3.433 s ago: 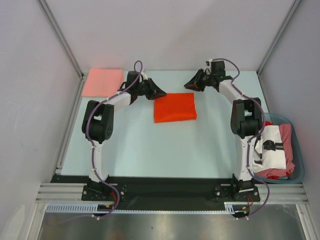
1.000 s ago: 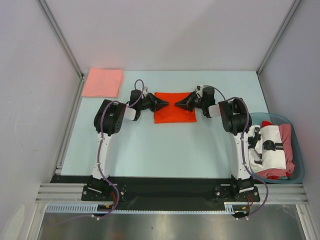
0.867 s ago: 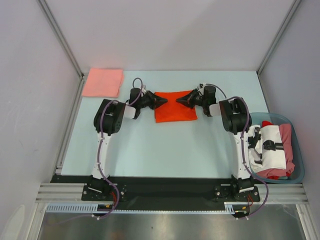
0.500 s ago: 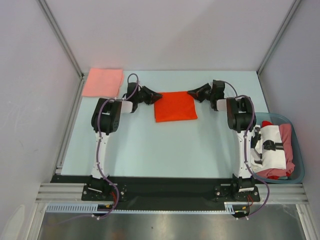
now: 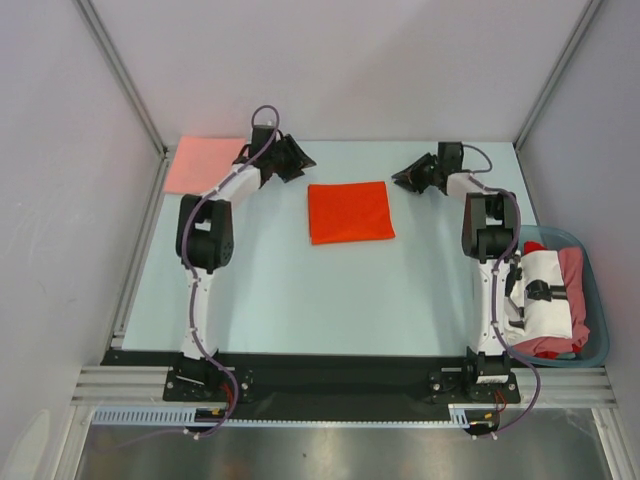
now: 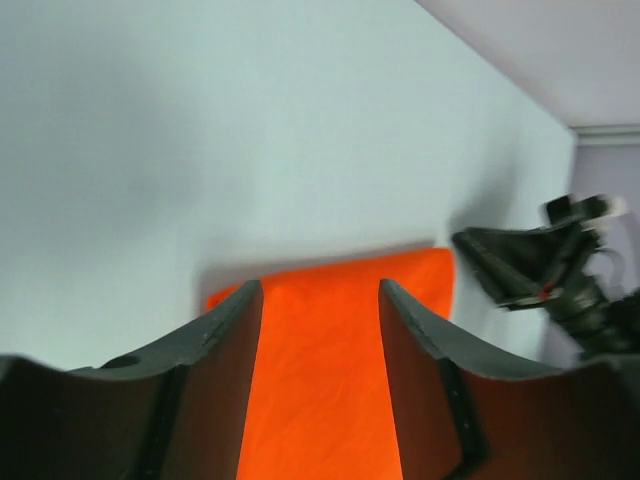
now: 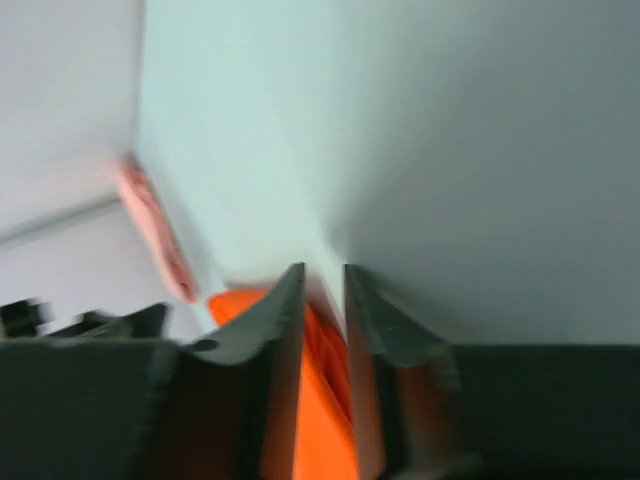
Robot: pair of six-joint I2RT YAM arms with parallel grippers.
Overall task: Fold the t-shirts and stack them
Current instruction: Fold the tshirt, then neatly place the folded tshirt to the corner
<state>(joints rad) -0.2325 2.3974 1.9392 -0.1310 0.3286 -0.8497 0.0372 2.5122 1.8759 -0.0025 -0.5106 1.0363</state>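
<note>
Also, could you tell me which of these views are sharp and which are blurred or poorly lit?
Top external view: sharp and evenly lit, the orange t-shirt crisp, with only soft shadows. Left wrist view: slightly soft, with the fingers of the left tool dark and out of focus in the foreground. Right wrist view: the blurriest, the right tool and the pink t-shirt both smeared.

There are two folded t-shirts, one orange-red cotton square (image 5: 349, 212) and one pale pink square (image 5: 204, 164), one blue plastic basket (image 5: 600, 320) holding one uncountable heap of crumpled garments (image 5: 545, 290), and two black-and-white robot arms (image 5: 203, 235).
</note>
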